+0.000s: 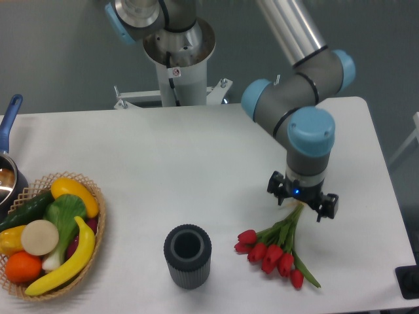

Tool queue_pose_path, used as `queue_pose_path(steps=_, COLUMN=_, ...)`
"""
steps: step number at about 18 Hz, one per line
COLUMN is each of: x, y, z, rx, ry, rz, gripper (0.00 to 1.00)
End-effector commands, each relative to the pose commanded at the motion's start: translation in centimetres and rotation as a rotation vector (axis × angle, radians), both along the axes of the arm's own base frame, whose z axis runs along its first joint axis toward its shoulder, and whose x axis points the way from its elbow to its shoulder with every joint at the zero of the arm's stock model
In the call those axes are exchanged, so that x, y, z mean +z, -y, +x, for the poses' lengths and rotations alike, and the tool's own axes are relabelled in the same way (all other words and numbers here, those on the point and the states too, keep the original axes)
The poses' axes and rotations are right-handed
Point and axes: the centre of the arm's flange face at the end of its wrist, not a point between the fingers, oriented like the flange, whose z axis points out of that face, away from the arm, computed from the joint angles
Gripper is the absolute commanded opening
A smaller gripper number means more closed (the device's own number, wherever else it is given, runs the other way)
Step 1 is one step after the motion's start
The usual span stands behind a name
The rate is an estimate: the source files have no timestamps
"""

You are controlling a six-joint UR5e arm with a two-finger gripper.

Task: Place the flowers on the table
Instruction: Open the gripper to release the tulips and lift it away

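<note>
The flowers [275, 252] (red tulips) are laid on the table [196, 163], right of the dark ribbed cup [187, 256]; their stem ends are under the open gripper [301, 204].

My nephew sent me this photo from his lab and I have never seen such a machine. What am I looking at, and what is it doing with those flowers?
This is one picture from a fixed camera looking down at a white table. The grey-and-blue jointed thing is a robot arm; its pincer points down over the stem ends of a bunch of red tulips, whose buds seem to lie on the table. The pincer is open and does not grip the stems. Nearby stand a dark ribbed cup, a wicker basket of toy fruit and vegetables, and a blue-handled pot at the left edge.
</note>
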Motion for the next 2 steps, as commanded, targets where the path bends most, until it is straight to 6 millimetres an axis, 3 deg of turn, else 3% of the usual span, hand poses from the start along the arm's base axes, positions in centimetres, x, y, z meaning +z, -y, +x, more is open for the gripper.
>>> queue_pose_path(steps=2, x=0.33, y=0.2, z=0.11, rx=-0.048, ry=-0.006, rz=-0.011, gripper=1.0)
